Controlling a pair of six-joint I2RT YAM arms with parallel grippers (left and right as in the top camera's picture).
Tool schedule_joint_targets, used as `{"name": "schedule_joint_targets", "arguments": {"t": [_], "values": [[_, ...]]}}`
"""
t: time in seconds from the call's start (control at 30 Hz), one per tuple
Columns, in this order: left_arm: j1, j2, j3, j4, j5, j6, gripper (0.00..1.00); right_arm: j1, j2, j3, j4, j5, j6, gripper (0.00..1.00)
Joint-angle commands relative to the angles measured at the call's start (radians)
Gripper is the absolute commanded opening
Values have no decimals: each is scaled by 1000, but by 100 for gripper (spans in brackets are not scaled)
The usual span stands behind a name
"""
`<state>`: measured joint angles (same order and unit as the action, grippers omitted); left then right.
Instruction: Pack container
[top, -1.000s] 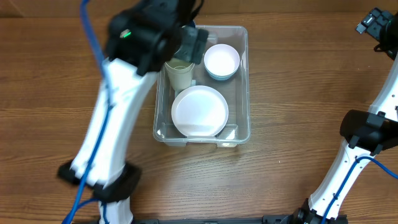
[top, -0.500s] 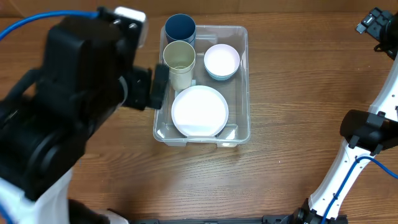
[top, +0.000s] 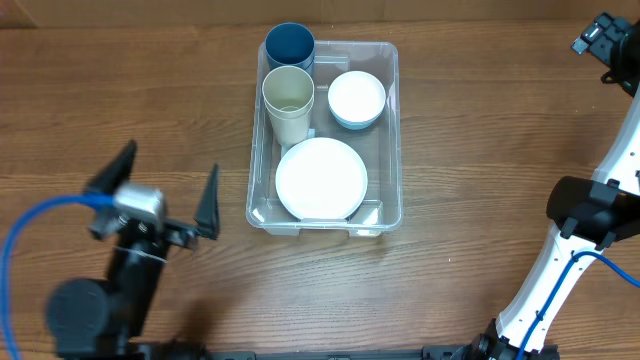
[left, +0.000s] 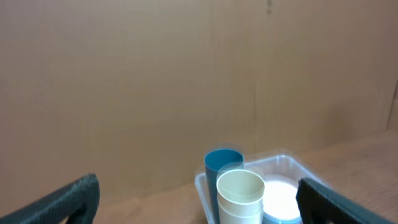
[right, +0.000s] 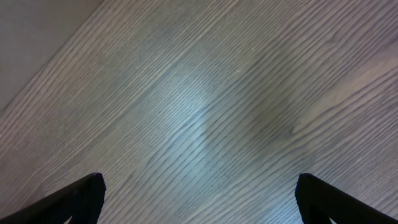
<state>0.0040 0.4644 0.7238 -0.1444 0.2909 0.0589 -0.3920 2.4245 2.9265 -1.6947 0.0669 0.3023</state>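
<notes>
Left gripper (top: 173, 158) gaped wide at lower left, apart from container (top: 392, 150) holding blue cup (top: 289, 43), cream cup (top: 288, 90), bowl (top: 357, 97), plate (top: 321, 178); right gripper (right: 199, 186) spread wide.

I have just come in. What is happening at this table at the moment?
Tableware is being packed into a clear container. It holds a white plate, a white bowl, a cream cup and, at its back corner, a blue cup. Nothing is being handled right now: the left gripper hangs open over the table to the left of the container, and the right gripper is open too, far off to the right.
</notes>
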Motion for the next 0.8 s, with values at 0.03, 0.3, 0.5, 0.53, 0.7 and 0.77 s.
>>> {"name": "schedule_joint_targets", "arguments": {"t": [0.03,0.3,0.5,0.53,0.7,0.77], "values": [[20,-295,-398,164,102,8,100,-1,-33,20,2,10,5,100],[71,-423,-628,145,19,9,100,-1,-33,20,2,10,5,100],[71,-462,-719,97,25,-44,100,-1,-33,20,2,10,5,100],[71,-461,-719,97,21,-44,100,-1,-33,20,2,10,5,100],[71,-460,-719,97,20,-43,100,-1,-33,20,2,10,5,100],[71,-460,-719,97,21,-44,100,-1,-33,20,2,10,5,100]]}}
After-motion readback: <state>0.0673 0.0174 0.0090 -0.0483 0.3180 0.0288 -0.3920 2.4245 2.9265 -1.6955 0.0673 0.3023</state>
